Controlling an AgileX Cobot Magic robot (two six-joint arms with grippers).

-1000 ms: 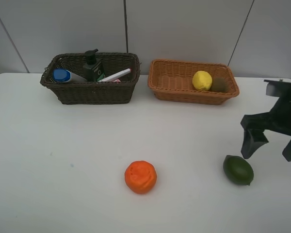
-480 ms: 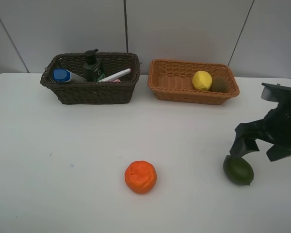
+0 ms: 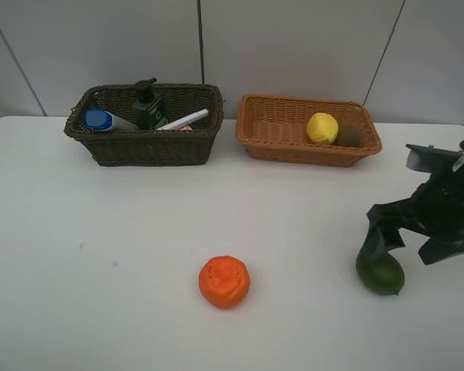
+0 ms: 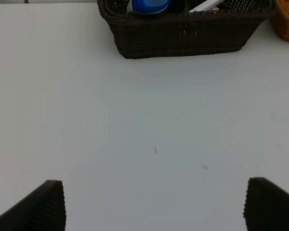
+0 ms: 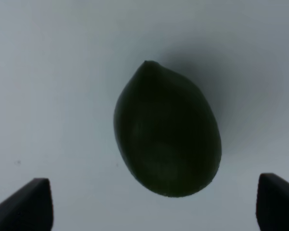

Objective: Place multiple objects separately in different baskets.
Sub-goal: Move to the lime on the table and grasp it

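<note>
The green lime (image 3: 380, 273) lies on the white table (image 3: 100, 232) near its right edge, toward the front. The right claw (image 3: 406, 249) hangs just over it, spread about as wide as it goes. The right wrist view shows the lime between the two dark fingers (image 5: 26, 207) with bare table on either side, so nothing is gripped. From the high camera one finger overlaps the lime's upper edge. The left claw (image 4: 156, 204) is likewise spread wide and holds nothing. It hangs over bare table on the left side, facing the dark brown basket (image 3: 147, 147).

The orange (image 3: 224, 281) sits alone near the middle of the table, toward the front edge and well apart from the lime. Both baskets stand along the far edge. The dark brown one, on the left, holds the blue-capped spray bottle (image 3: 98, 120), the dark green pump bottle (image 3: 148, 108) and the white marker (image 3: 184, 119), which lies slanted. A pink scrap under the marker may be the small pink bottle. The orange-tan basket (image 3: 282, 143) stands to its right, and the yellow lemon (image 3: 322, 127) and the brown kiwi (image 3: 349, 134) lie side by side at its right end.

The table is plain matte white with a few faint specks. Behind it is a pale grey panelled wall with dark seams. The pump bottle carries a light mark on its front, too small to read.
</note>
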